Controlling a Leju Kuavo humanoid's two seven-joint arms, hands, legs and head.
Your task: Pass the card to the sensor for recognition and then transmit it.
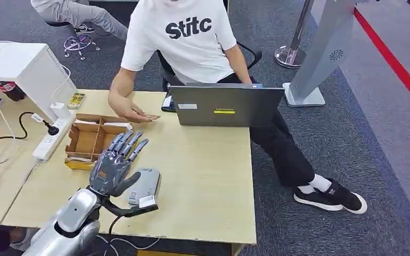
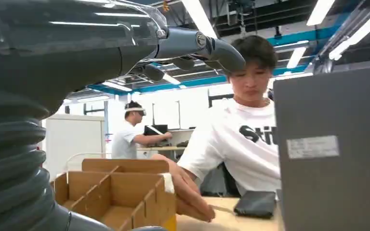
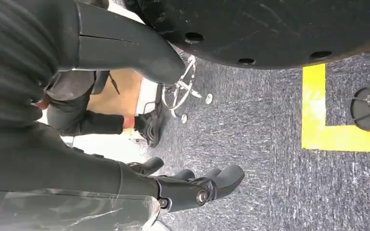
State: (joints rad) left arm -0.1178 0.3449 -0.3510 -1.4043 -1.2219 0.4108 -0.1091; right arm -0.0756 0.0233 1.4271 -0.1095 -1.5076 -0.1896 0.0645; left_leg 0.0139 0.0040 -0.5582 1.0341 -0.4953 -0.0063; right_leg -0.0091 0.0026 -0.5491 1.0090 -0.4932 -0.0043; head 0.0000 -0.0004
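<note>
My left hand hovers open over the table with its fingers spread and nothing in it. It sits between the cardboard box and the grey sensor pad, which lies flat just to its right. In the left wrist view its fingers point toward the seated person. That person's hand is held out, tilted, over the table beside the box's far right corner; I cannot tell if a card is under it. My right hand hangs over the carpet, fingers loosely apart, holding nothing.
A grey laptop stands at the table's far edge, with a dark flat case beside it. A white power strip and cables lie at the left. White cables hang below the near table edge.
</note>
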